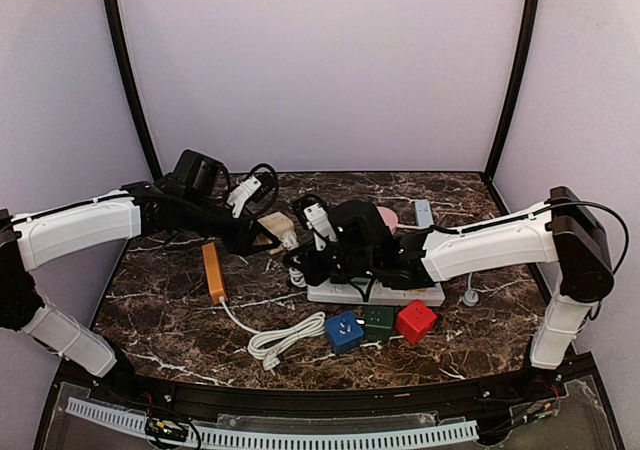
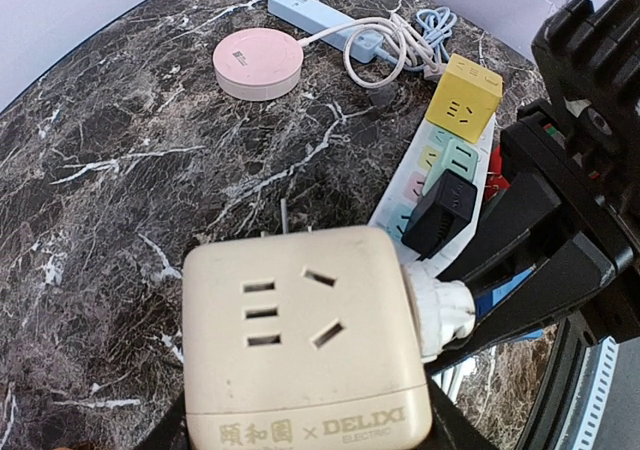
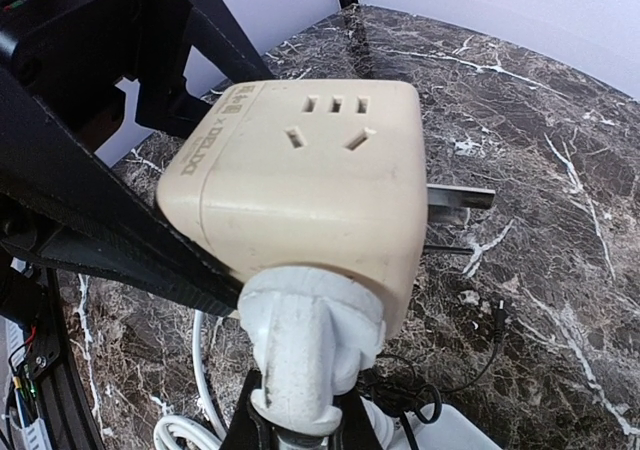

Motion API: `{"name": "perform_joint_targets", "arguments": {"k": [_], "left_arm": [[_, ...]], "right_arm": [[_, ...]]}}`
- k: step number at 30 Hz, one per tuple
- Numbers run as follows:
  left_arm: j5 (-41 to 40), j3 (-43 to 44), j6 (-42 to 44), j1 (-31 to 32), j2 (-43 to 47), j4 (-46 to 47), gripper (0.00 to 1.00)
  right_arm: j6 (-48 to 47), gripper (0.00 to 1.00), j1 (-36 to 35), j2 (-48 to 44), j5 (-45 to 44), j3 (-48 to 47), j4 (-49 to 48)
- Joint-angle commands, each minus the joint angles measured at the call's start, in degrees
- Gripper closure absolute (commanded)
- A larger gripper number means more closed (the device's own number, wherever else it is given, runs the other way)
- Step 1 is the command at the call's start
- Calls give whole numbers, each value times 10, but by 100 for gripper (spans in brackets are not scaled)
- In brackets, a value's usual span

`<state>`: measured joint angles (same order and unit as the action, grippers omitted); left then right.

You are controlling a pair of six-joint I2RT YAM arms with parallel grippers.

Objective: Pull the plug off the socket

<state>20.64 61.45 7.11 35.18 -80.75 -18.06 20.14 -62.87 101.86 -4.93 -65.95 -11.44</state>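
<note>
Plug (image 3: 312, 342) and cube socket (image 3: 305, 185) are joined where your two arms meet, held up off the dark, white-veined marble tabletop (image 2: 120, 170), left of centre in the top view. The socket is a cream plastic cube with rounded corners, slotted outlets on its faces and "DELIXI" printed along one edge. Two flat metal prongs (image 3: 462, 198) stick out of one side. The plug is glossy white, a stubby round barrel with a ribbed collar, and it sits flush against the cube's face. Your left gripper (image 1: 262, 235) grasps the cube, its black fingers (image 3: 90, 210) flat along the sides. Your right gripper (image 3: 300, 415) is clenched on the plug's barrel. Behind the cube, the left wrist view shows a white power strip (image 2: 455, 165) with pastel outlets, carrying a black adapter (image 2: 440, 215) and a yellow cube (image 2: 463, 95). Farther back lie a flat pink disc (image 2: 258, 62) and a pale blue strip (image 2: 320, 15) with a coiled cord. From above you can also see an orange strip (image 1: 213, 272) with a looped white cable (image 1: 285, 338), then blue (image 1: 343, 330), green (image 1: 378, 320) and red (image 1: 415, 320) cubes in a row.
</note>
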Motion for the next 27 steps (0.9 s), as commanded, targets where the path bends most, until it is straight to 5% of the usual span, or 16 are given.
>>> {"name": "perform_joint_targets", "arguments": {"k": [1,17,27], "left_arm": [[-70,2,11,-15,7,-39,99],[264,-20,-96,-59,44,82,99],[270,-19,-97,-70,41,82,99]], "right_arm": [[3,100,2,-39,-25,8,-62],[29,100,6,30,-60,9,-31],[33,100,11,24,-61,12,-29]]}}
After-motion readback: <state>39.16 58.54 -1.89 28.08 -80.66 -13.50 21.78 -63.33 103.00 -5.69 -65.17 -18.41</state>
